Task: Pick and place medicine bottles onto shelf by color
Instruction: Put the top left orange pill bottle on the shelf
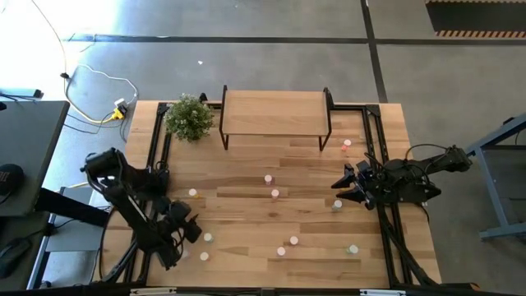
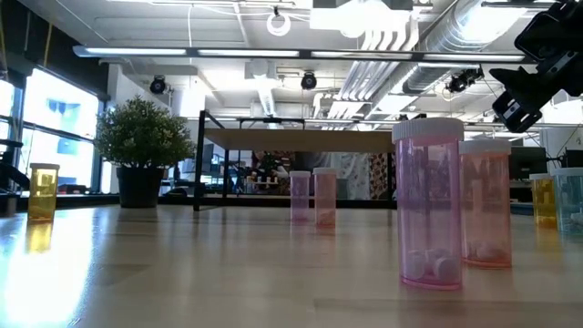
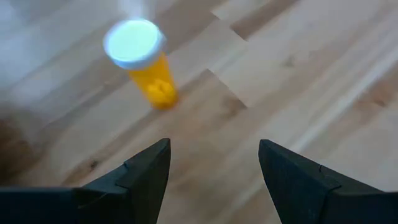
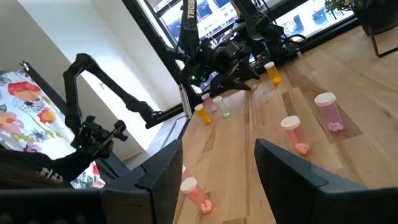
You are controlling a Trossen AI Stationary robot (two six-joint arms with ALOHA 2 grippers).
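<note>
Several small medicine bottles with white caps stand scattered on the plank table, among them pink ones [image 1: 274,194] near the middle and an orange one [image 3: 140,62] at the near left. My left gripper [image 3: 214,152] hovers open just short of that orange bottle [image 1: 192,193], slanting down, with bare wood between its fingers. My right gripper [image 1: 339,191] waits open at the right side, level, holding nothing [image 4: 217,155]. The shelf [image 1: 275,111], light wood on black legs, stands at the far middle with nothing on top.
A potted plant [image 1: 189,117] stands left of the shelf. A red-tinted bottle [image 1: 346,144] stands by the shelf's right leg, and pale ones [image 1: 352,248] stand near the front right. Two bottles [image 1: 209,238] stand close beside my left arm. Black rails run along both table sides.
</note>
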